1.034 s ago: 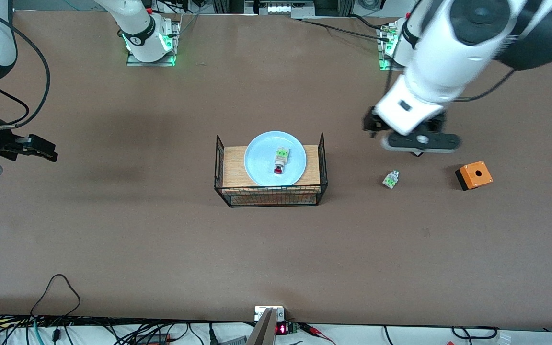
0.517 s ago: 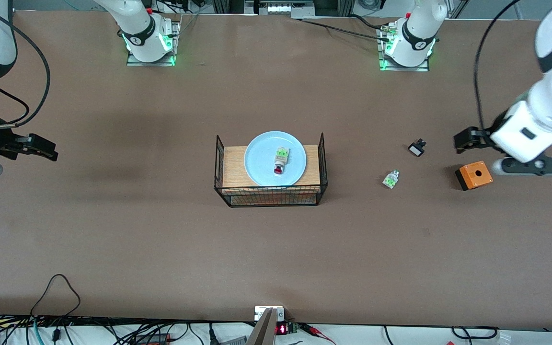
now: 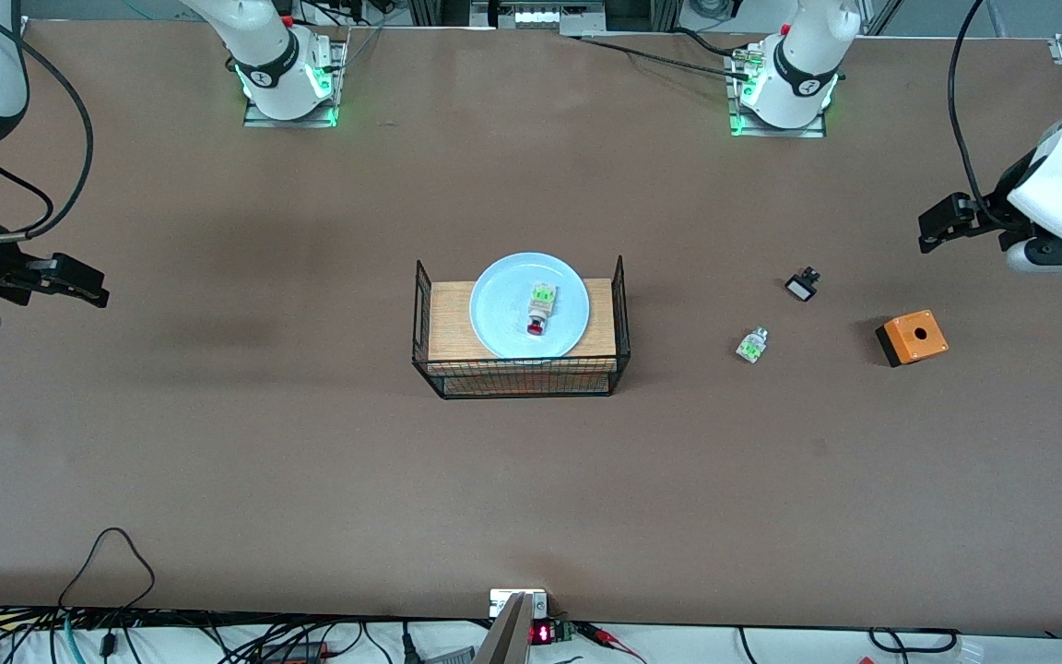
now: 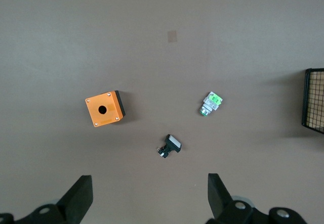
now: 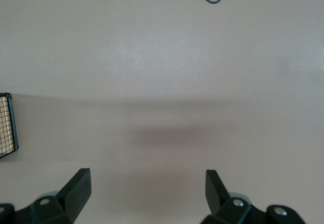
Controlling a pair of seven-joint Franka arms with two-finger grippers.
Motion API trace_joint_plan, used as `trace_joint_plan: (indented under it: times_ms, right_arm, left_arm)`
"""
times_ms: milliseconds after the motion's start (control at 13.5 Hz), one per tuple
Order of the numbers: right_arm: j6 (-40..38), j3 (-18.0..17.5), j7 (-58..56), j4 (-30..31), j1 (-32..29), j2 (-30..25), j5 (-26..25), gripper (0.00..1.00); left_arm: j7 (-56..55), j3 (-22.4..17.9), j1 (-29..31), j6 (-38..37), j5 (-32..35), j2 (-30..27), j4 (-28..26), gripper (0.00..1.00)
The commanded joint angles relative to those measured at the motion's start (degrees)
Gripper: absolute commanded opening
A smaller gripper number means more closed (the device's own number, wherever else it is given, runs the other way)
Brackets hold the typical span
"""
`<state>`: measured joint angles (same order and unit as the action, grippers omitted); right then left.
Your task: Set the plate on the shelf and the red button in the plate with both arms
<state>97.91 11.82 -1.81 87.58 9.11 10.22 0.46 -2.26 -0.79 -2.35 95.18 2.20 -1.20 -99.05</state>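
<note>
— So, open room where?
— Wide bare stretches of brown surface toward the front camera and toward the right arm's end. Wire basket alone at mid-surface, well apart from every edge. Cables along the surface's near edge.

— And the pincers?
— Left pincer up in the air at the left arm's end, fingers spread wide, holding nothing; over bare surface near the orange box. Right pincer likewise spread wide and empty, raised at the right arm's end over bare surface. Both well apart from the basket.

— Inside the basket?
— Wooden board as a floor, pale blue plate resting on it, plate rim reaching past the board's farther edge. On the plate, red button lying on its side, red cap toward the front camera, just beside or touching a whitish block with green marks.

— Loose things outside?
— Between basket and orange box: green switch and, farther from the front camera, small black-and-white switch. All three apart from each other, none touching.
</note>
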Motion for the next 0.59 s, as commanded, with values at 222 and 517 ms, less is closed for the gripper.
trace_joint_plan:
  times_ms: [222,517]
  right_arm:
    - [-1.6,-0.2,0.4,0.0,-0.2,-1.1,0.3,1.0]
    - [-1.5,-0.2,0.5,0.1,-0.2,-1.2,0.2,1.0]
  left_arm:
    - [2.3,-0.4,-1.0,-0.7,-1.1,1.3,1.7,1.0]
    - [2.7,-0.4,-0.6,-0.9,-1.2,1.2,3.1,1.0]
